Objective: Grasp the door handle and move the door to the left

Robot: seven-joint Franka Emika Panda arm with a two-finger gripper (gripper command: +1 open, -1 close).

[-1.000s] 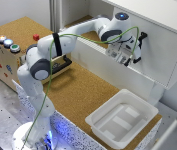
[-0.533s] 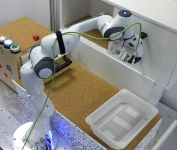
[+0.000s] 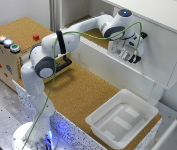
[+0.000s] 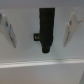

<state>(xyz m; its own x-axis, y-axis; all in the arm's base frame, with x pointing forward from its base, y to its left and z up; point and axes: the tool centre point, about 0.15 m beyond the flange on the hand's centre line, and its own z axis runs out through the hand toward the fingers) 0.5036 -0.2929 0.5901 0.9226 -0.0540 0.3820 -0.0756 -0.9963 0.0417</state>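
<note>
Against the door, the tool wide open around the door handle, fingers apart from it.

My arm reaches from lower left across the cork worktop to the upper right, where my tool sits against the white door. A white tray lies lower right; a wooden box stands at left.
</note>
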